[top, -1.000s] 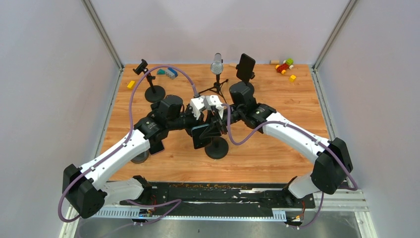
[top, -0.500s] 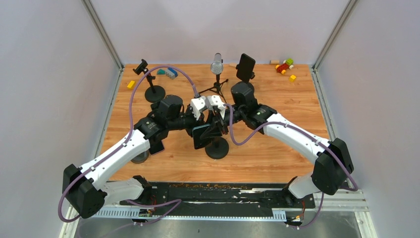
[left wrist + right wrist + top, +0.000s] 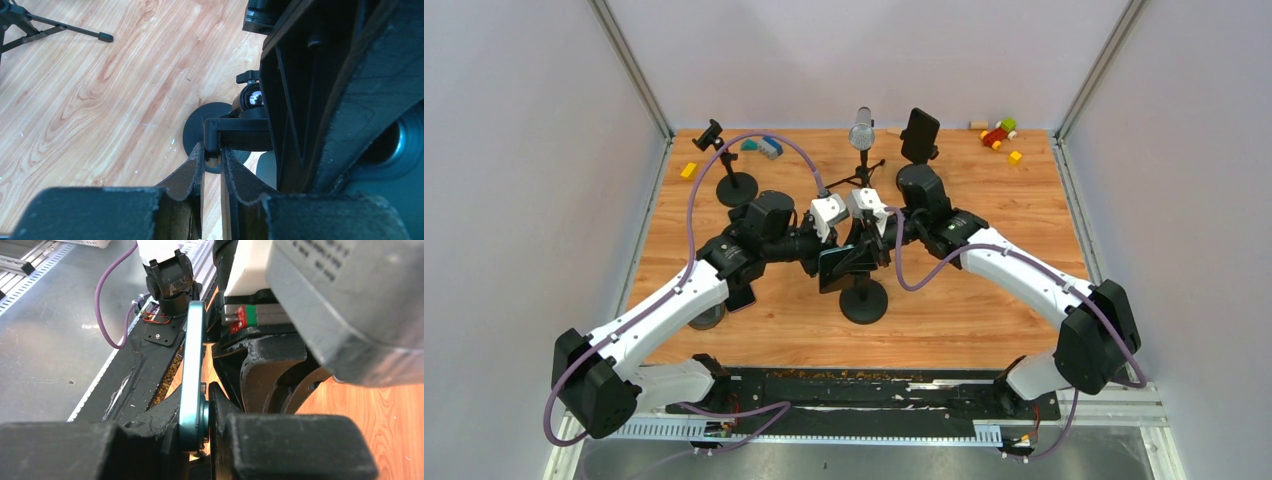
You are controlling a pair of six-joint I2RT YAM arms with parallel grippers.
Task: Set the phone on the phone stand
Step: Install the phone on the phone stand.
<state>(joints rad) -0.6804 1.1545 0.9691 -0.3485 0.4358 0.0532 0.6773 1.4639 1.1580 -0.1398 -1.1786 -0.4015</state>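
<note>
The phone [image 3: 844,266] is a dark slab with a teal edge, held level over the phone stand's round black base [image 3: 863,301] at the table's middle. My right gripper [image 3: 871,250] is shut on it. In the right wrist view the teal phone edge [image 3: 193,360] sits pinched in the right gripper [image 3: 198,401]. My left gripper [image 3: 831,262] is shut on the stand's black clamp bracket [image 3: 235,140]. In the left wrist view the left gripper [image 3: 212,156] pinches the bracket's end above the base [image 3: 197,132]. The stand's stem is mostly hidden.
A second stand [image 3: 725,168] stands at the back left. A microphone on a tripod [image 3: 862,134] and another stand holding a black phone [image 3: 920,135] are at the back middle. Toy blocks [image 3: 999,132] lie back right, and a yellow block [image 3: 688,170] and blue blocks [image 3: 764,146] lie back left.
The phone has turned from tilted to nearly level and risen slightly. The right wrist has moved a little up and right. The left gripper stays on the bracket.
</note>
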